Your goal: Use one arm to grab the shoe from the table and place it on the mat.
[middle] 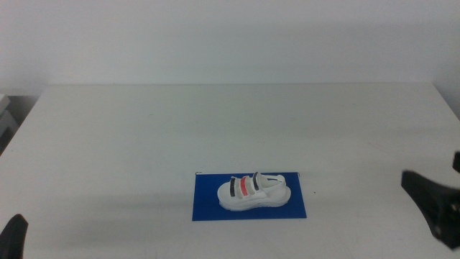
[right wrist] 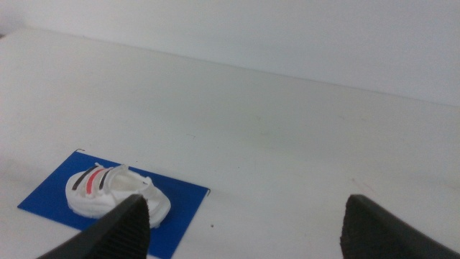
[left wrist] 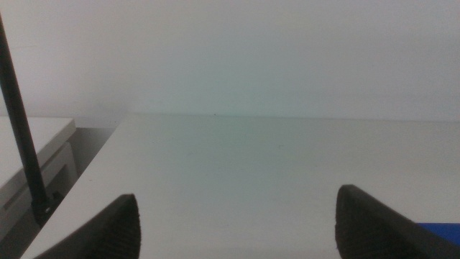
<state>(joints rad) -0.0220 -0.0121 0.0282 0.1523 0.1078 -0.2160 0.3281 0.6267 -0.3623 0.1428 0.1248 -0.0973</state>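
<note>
The small white shoe (middle: 253, 193) with dark and red stripes lies on the dark blue mat (middle: 207, 204) near the front middle of the white table (middle: 230, 122). The right wrist view shows the same shoe (right wrist: 108, 191) resting on the mat (right wrist: 185, 209). My right gripper (middle: 431, 205) hangs at the right edge, well clear of the shoe, jaws wide open and empty (right wrist: 244, 230). My left gripper (middle: 13, 236) sits at the bottom left corner, also open and empty (left wrist: 233, 226). A blue corner of the mat (left wrist: 438, 232) shows beside one left jaw.
A thin black rod (left wrist: 21, 129) and a pale cabinet (left wrist: 32, 155) stand off the table's left side. The white wall rises behind the table's far edge.
</note>
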